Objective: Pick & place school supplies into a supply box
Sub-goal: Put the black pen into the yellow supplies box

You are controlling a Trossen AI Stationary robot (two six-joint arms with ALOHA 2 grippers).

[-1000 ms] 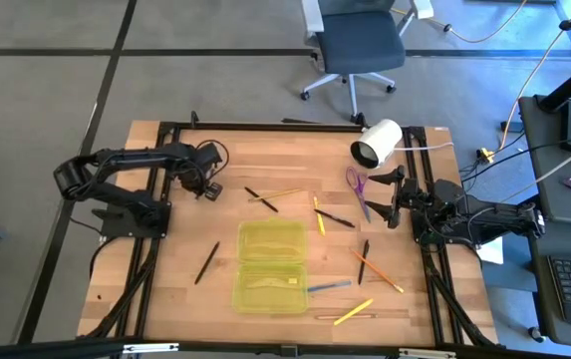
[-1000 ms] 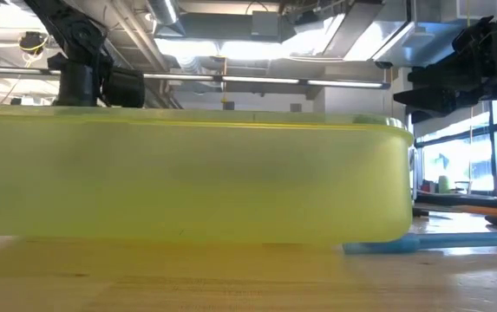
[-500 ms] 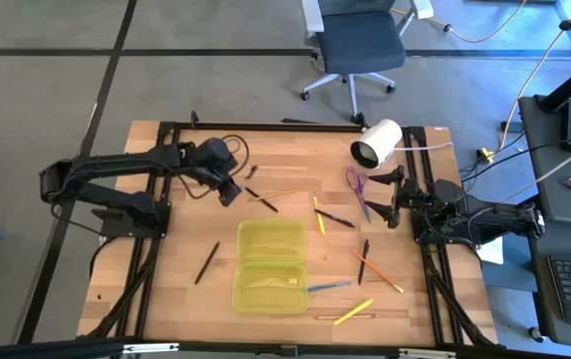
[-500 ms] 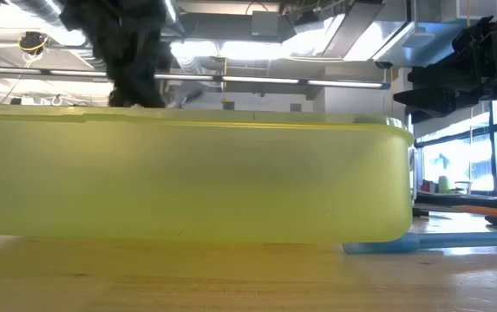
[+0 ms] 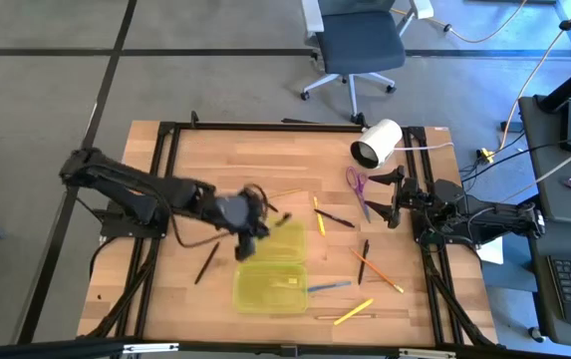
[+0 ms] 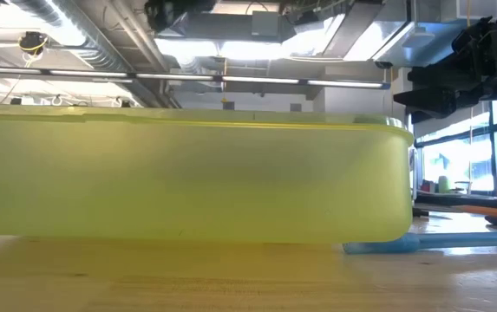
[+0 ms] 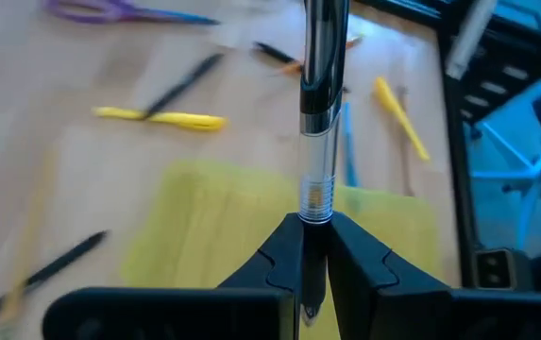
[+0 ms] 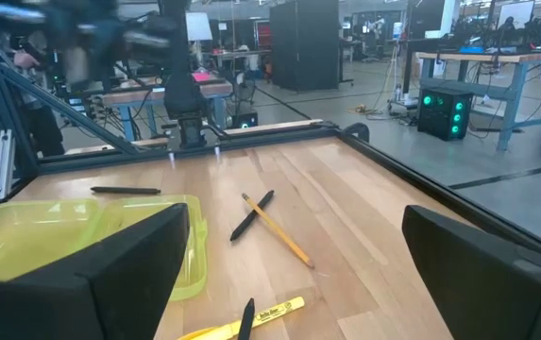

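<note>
My left gripper is clamped on a pen, black at the far end and clear toward my fingers, which stands straight out between them. From above, that gripper sits over the left edge of the box, at the end of my left arm stretched across the table. Under the pen lies the open yellow-green box; its 2 halves lie side by side, and something thin and yellow rests in the near half, though I cannot make out what.

Just left of the box a black pencil lies on the wood. Right of the box are a blue pen, a yellow pen, an orange pencil and a black pen. Beyond the box lie a yellow marker and another black pen crossing it.

My right gripper waits at the right side with its fingers spread wide, holding nothing, the purple scissors just beside it. Farther back stands a white cylinder.
</note>
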